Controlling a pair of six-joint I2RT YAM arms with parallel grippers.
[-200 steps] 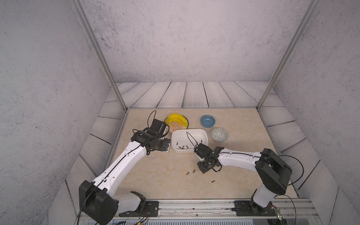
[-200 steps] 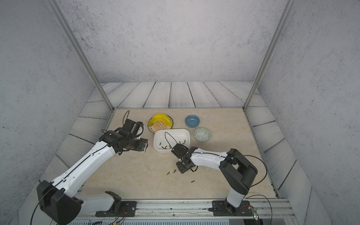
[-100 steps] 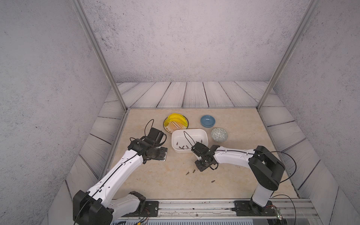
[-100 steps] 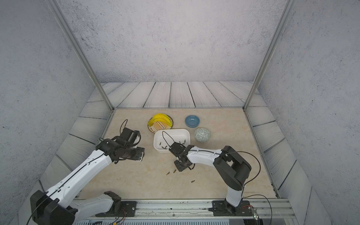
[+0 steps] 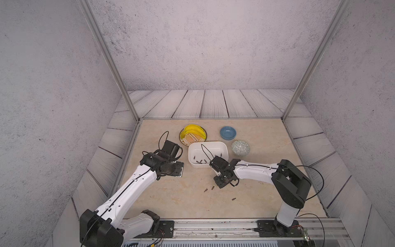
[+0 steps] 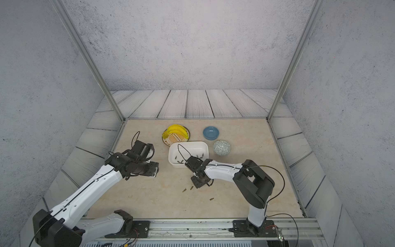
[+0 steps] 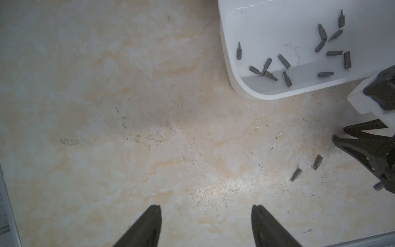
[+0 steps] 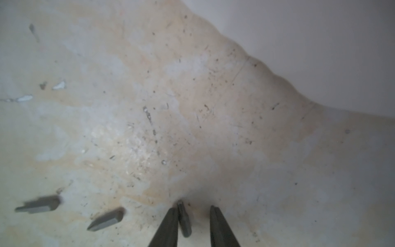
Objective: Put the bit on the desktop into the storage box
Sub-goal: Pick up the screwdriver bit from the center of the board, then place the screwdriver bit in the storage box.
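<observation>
Bit (image 8: 184,221) between right gripper (image 8: 195,210) jaws, touching one (other apart)

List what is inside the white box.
Loose grey bits lie scattered on the box floor, nothing else visible. The right arm covers its near corner, so any bits there are hidden.

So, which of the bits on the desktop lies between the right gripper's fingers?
The bit inside the right gripper, against one finger; the two bits beside it lie outside the jaws.
</observation>
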